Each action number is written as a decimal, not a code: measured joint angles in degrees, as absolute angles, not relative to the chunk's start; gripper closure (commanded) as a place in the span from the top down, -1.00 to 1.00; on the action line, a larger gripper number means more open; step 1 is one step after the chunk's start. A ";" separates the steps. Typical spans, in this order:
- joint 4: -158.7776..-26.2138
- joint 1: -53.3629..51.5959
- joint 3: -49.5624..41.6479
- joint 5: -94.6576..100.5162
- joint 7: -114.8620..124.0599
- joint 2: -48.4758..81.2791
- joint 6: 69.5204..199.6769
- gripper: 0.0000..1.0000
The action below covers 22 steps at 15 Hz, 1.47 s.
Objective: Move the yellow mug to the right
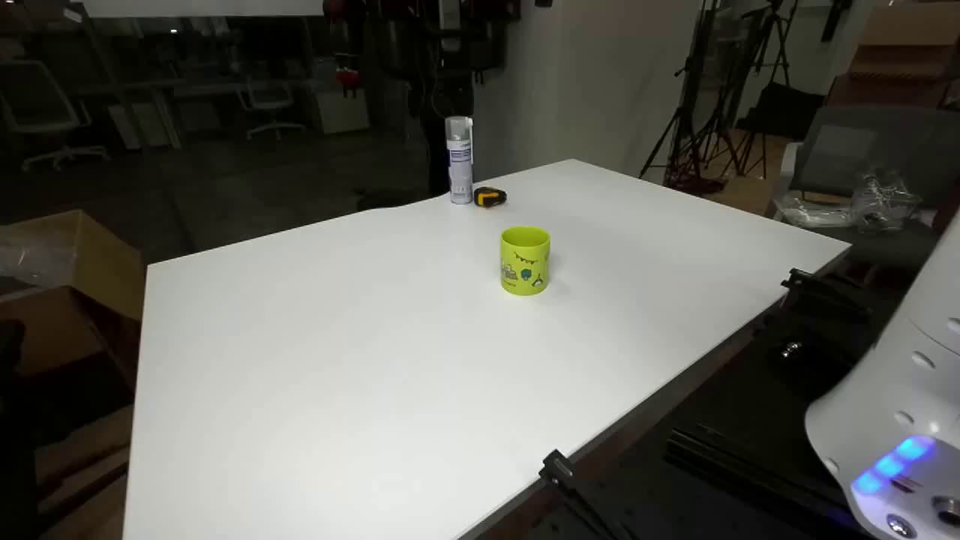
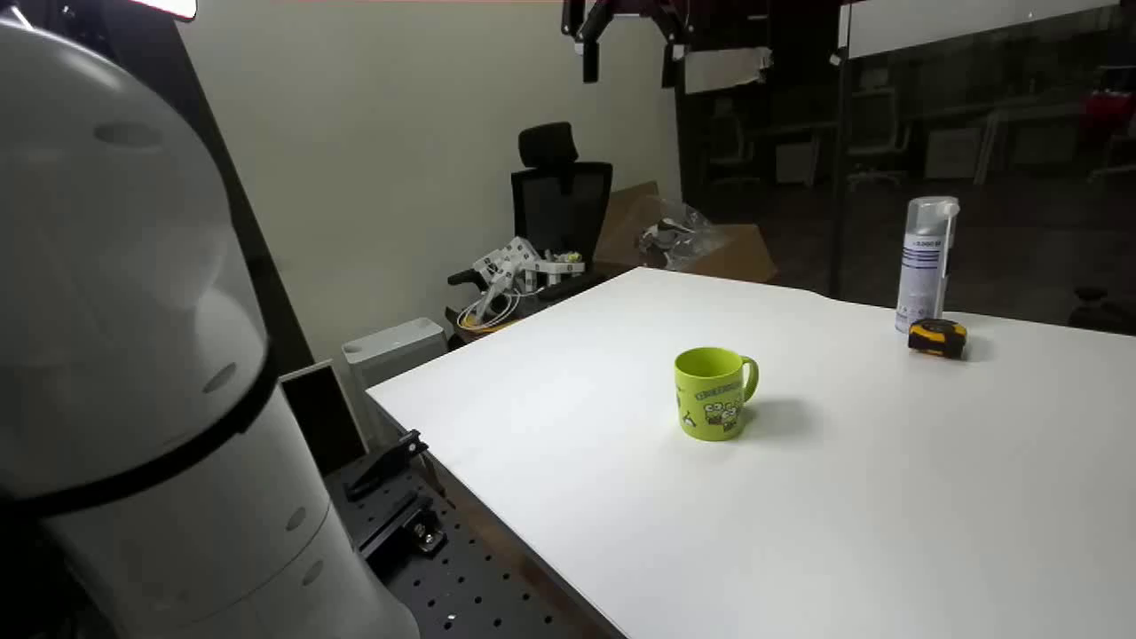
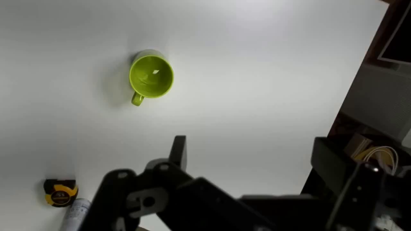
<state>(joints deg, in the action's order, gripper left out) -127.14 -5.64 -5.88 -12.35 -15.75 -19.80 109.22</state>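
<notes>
Wrist view: black two-finger gripper spread wide above flat white table. Round yellow-green mug stands upright on table, apart from black-and-yellow tape measure just beside tall white spray can.

yellow mug upright on the white table — gripper spread wide

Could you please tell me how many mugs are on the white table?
1: the yellow mug, upright on the white table, standing apart from the tape measure and spray can. No others appear hidden there.
</notes>
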 measured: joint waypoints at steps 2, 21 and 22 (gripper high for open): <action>-127.09 -5.64 -5.87 -12.35 -15.77 -19.80 109.38 1.00; -130.39 -2.40 -1.87 -2.54 -10.78 -19.10 125.05 1.00; -131.18 -1.42 -1.30 0.13 -8.32 -18.21 127.86 1.00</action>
